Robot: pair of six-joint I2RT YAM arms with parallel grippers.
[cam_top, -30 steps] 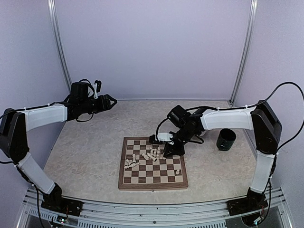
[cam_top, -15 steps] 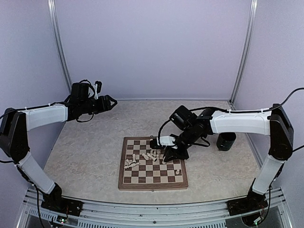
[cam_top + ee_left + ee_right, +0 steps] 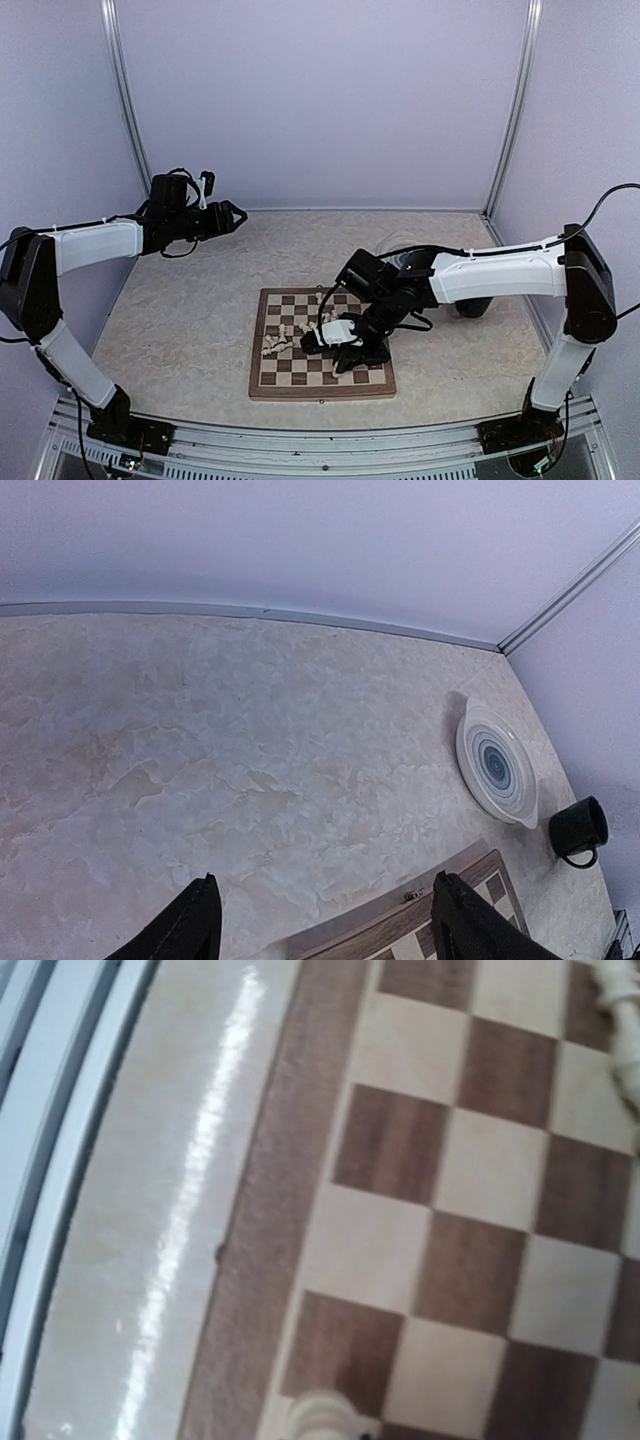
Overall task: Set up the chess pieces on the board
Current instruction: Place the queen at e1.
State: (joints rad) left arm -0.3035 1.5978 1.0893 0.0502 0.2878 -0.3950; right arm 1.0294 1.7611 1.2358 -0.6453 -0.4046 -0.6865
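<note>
The board [image 3: 262, 375] lies at the table's centre front. Several pale chess pieces [image 3: 285, 338] lie in a loose heap across its middle. My right gripper [image 3: 345, 358] hangs low over the board's near rows. It is shut on a chess piece [image 3: 320, 1415], whose cream top shows at the bottom edge of the right wrist view over the row beside the near border. Another piece [image 3: 618, 1020] lies at that view's top right. My left gripper [image 3: 236, 213] is raised over the far left of the table, open and empty [image 3: 325, 920], with a corner of the board [image 3: 470, 880] below it.
A round grey-ringed plate [image 3: 497, 765] and a dark mug [image 3: 578, 828] stand right of the board near the back; in the top view the right arm mostly hides both. Metal rails run along the table's near edge [image 3: 60, 1160].
My right arm has swung from the heap at the board's middle down toward the near rows, still shut. The left arm has not moved.
</note>
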